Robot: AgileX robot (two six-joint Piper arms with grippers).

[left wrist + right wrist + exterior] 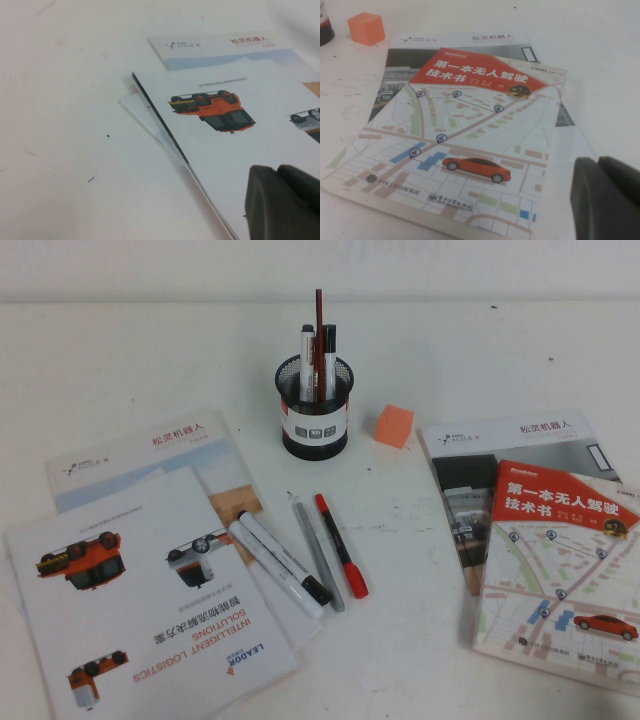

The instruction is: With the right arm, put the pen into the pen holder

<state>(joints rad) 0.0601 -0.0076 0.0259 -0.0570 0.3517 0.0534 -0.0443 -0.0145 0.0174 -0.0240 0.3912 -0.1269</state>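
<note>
White desk [120, 350]: red pen [341, 545] lying near pen holder [315, 405], not picked up. Right gripper [597, 165] pressed together over book [460, 135]; left gripper [277, 172] over booklet [220, 150], can't tell.

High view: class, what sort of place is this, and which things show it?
Probably an office or lab desk: a white table with a pen holder of pens, loose markers, and robotics brochures beside a book.

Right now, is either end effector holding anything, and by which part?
Nothing is held. The red pen lies free on the table, right end effector shut and empty over the book; left end effector over the brochure.
</note>
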